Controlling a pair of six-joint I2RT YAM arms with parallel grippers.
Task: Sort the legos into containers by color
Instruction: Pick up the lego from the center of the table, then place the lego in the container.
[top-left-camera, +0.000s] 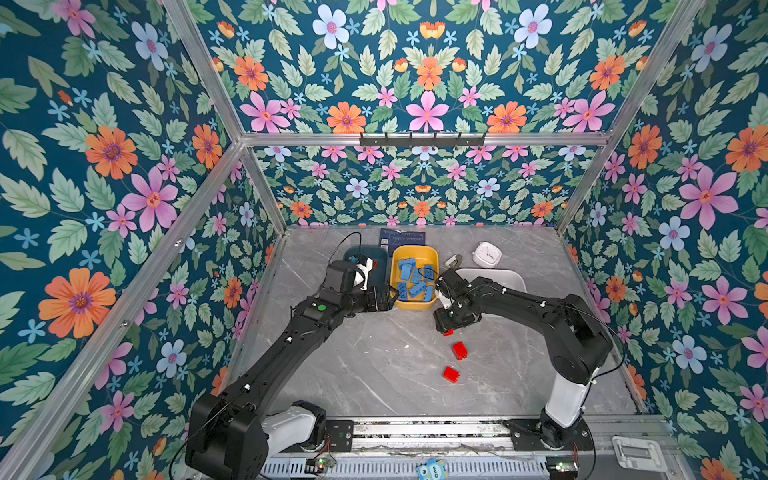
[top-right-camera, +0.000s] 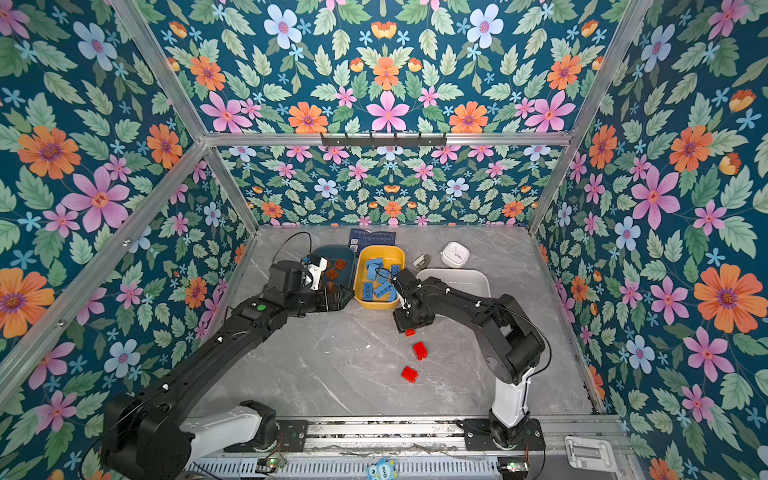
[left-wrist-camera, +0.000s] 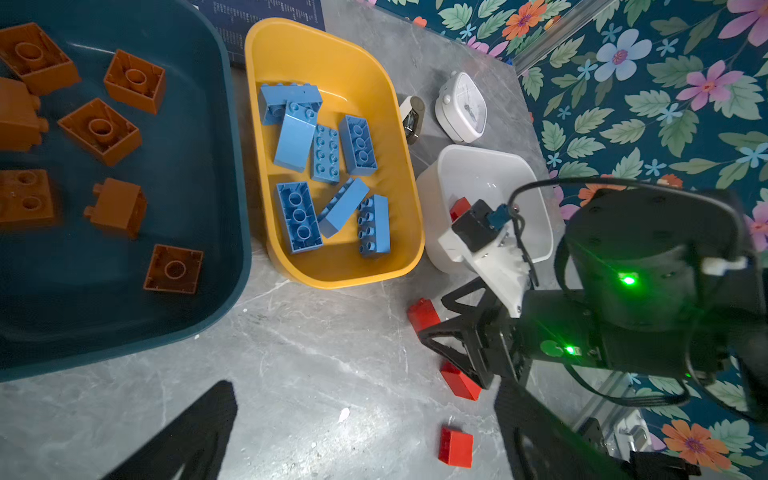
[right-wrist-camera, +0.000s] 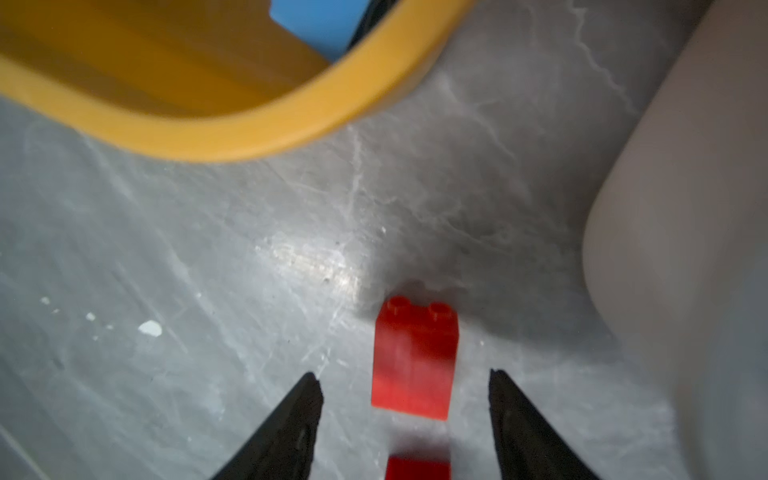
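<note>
My right gripper (right-wrist-camera: 403, 374) straddles a red brick (right-wrist-camera: 415, 332), jaws spread and clear of it, ready to pinch it for the white tub (right-wrist-camera: 685, 208); my left gripper (left-wrist-camera: 365, 384) hangs idle, jaws fully spread.

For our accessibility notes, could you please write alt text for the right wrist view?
A red lego lies on the grey marble table between the open fingers of the right hand, touched by neither. A second red lego shows nearer the camera; beyond are the yellow tub, a blue lego inside it, and the white tub.
</note>
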